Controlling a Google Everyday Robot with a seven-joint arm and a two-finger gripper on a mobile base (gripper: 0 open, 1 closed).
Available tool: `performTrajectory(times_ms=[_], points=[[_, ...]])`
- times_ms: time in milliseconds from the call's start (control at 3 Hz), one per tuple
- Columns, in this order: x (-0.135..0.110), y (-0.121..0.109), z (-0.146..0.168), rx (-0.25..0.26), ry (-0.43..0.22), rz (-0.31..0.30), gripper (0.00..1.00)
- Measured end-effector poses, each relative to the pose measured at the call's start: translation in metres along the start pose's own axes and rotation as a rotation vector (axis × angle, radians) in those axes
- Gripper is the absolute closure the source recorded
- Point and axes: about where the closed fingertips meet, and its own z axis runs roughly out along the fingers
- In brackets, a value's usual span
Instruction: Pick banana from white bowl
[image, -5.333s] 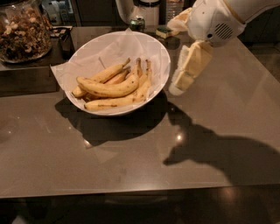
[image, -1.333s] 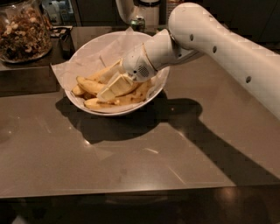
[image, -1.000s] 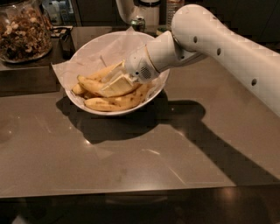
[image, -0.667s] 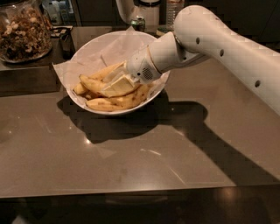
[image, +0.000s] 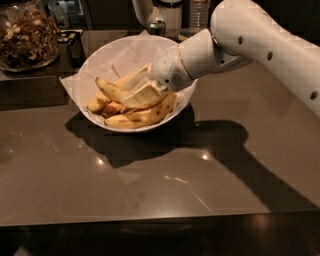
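the gripper (image: 136, 93) is down inside the bowl (image: 116, 128). its fingers are closed narrowly around the banana (image: 108, 89). the banana is tilted over the other bananas (image: 146, 114), still inside the bowl.

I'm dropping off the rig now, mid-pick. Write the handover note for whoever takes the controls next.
The gripper is down inside the white bowl, on the pile; its fingers are closed around a banana.
The banana is in the bowl, its dark-tipped end sticking out left of the gripper, above the other bananas.
Done: reach into the bowl.
Left: lift the banana clear of the bowl.
Nearby: glass jar of nuts, far left.
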Motion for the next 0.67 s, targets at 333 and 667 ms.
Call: performTrajectory(times_ms=[333,667], points=[[-0.029,0.011,-0.03,0.023,0.004,-0.121,1.0],[-0.052,0.031,-0.053,0.026,0.02,-0.2,1.0]])
